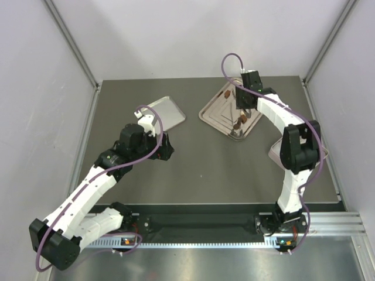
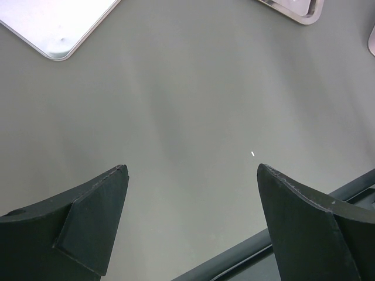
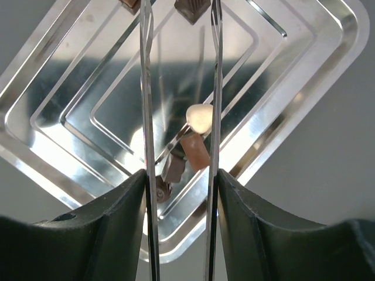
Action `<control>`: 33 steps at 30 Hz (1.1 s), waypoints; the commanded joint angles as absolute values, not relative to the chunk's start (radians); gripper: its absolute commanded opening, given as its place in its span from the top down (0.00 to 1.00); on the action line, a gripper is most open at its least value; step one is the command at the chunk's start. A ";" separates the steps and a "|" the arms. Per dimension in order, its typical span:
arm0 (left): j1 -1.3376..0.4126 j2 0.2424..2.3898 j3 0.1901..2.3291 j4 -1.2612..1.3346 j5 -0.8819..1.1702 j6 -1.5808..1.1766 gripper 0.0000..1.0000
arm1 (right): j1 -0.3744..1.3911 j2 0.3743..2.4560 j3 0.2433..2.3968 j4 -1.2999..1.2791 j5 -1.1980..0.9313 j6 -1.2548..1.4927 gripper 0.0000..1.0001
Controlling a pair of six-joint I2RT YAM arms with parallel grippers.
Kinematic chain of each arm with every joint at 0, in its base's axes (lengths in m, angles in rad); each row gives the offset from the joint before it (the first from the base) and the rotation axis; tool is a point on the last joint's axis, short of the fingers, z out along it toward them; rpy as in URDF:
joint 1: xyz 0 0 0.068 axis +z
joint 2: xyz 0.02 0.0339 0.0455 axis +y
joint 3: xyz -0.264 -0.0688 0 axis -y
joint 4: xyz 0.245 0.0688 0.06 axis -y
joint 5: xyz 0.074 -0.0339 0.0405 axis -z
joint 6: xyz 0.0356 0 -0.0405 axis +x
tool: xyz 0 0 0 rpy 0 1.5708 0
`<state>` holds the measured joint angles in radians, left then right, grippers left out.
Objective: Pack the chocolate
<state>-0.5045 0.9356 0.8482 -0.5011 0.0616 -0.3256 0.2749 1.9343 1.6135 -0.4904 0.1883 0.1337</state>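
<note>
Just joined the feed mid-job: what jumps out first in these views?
The shiny ridged tray at the table's far centre-right grabs attention, with the right tool hanging over it and two thin metal blades straddling a cream chocolate and brown pieces. Further left, the left tool gapes open above the grey table, beside a plain tray.

Silver tray point(image 3: 304, 70), concentric ridges; brown, perhaps cream chocolate point(image 3: 196, 153).
</note>
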 commanded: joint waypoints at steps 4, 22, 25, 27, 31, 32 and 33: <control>-0.508 0.920 0.865 -0.494 0.049 -0.311 0.04 | 0.285 1.994 1.695 -0.429 0.213 0.127 0.52; -0.506 0.925 0.867 -0.497 0.040 -0.308 0.04 | 0.287 2.094 1.789 -0.471 0.210 0.155 0.56; -0.506 0.925 0.867 -0.499 0.040 -0.308 0.04 | 0.285 2.103 1.798 -0.482 0.210 0.158 0.58; -0.506 0.922 0.867 -0.499 0.040 -0.308 0.04 | 0.285 2.103 1.802 -0.485 0.207 0.161 0.59; -0.508 0.923 0.868 -0.499 0.037 -0.308 0.04 | 0.285 2.106 1.807 -0.492 0.209 0.160 0.61; -0.506 0.920 0.868 -0.497 0.040 -0.308 0.04 | 0.285 2.105 1.810 -0.494 0.209 0.155 0.62; -0.506 0.920 0.868 -0.499 0.038 -0.308 0.04 | 0.285 2.109 1.812 -0.497 0.209 0.153 0.63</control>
